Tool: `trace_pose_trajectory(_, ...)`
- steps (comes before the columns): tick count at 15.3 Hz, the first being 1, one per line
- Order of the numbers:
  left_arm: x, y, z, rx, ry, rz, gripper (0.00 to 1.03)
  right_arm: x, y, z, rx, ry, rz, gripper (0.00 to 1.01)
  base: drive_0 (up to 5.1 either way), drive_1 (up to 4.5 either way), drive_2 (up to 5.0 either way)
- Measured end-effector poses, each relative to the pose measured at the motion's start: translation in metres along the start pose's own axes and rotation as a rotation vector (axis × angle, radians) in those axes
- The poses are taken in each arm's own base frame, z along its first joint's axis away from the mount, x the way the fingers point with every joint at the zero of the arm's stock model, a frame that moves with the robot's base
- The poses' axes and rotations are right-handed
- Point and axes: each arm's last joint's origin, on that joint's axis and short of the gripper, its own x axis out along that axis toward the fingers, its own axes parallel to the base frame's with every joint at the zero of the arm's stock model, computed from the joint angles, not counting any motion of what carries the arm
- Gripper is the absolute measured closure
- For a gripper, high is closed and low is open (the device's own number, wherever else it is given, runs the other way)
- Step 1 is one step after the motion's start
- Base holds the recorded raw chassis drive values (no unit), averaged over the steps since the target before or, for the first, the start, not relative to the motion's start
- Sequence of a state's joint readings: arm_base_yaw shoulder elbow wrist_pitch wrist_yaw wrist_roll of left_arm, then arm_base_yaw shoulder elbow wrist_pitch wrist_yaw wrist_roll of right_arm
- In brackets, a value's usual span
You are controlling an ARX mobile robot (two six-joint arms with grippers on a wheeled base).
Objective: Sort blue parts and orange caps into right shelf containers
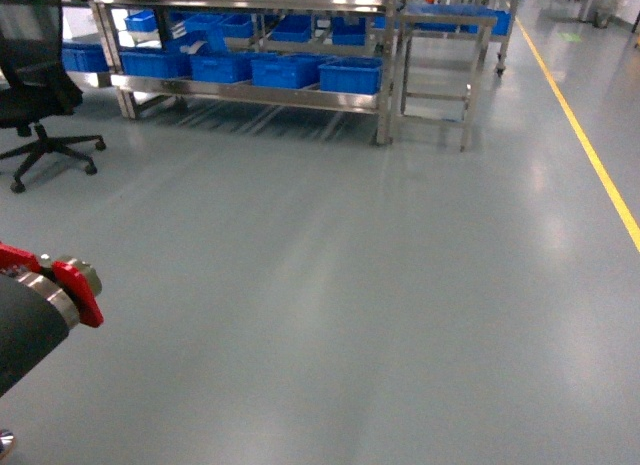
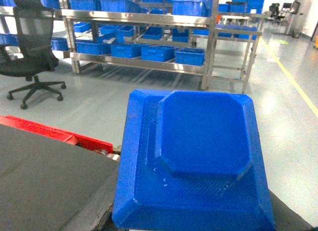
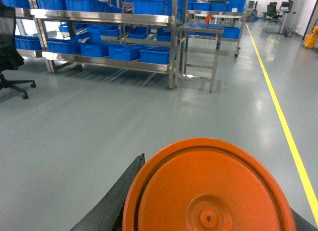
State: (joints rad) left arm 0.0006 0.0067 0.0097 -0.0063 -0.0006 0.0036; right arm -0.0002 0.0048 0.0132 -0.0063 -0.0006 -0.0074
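Observation:
A blue part (image 2: pixel 198 156), a square piece with a raised octagonal centre, fills the lower left wrist view; my left gripper (image 2: pixel 194 227) is shut on it, its fingers mostly hidden underneath. In the right wrist view an orange cap (image 3: pixel 208 191), a round disc with a centre boss, sits between the dark fingers (image 3: pixel 112 203) of my right gripper (image 3: pixel 208 226), which is shut on it. The bright blue crates (image 1: pixel 350 75) (image 2: pixel 190 55) (image 3: pixel 155 54) stand far ahead on a steel shelf's lower level. The head view shows neither of my arms, only the red and metal end (image 1: pixel 70 285) of a dark-topped table or conveyor at the left edge.
The steel shelf rack (image 1: pixel 250 93) spans the far side, with a small steel table (image 1: pixel 440 25) at its right end. A black office chair (image 1: pixel 40 95) stands at the left. A yellow floor line (image 1: pixel 590 155) runs along the right. Grey floor lies between me and the shelf.

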Motion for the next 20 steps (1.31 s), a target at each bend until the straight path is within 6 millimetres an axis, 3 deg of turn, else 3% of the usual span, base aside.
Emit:
trace_pose_trajectory(15,0.0,-0.0001,0.0,0.0,0.0,-0.001,0.59,0.0,0.0,0.0,0.0,0.0,0.0,0.57,-1.5,-1.54,-1.5)
trace_pose_trajectory(20,0.0,-0.0001,0.0001,0.0,-0.001,-0.002,0.59,0.0,0.0,0.0001,0.0,-0.001,0.0,0.57,0.0,4.35,-4.3)
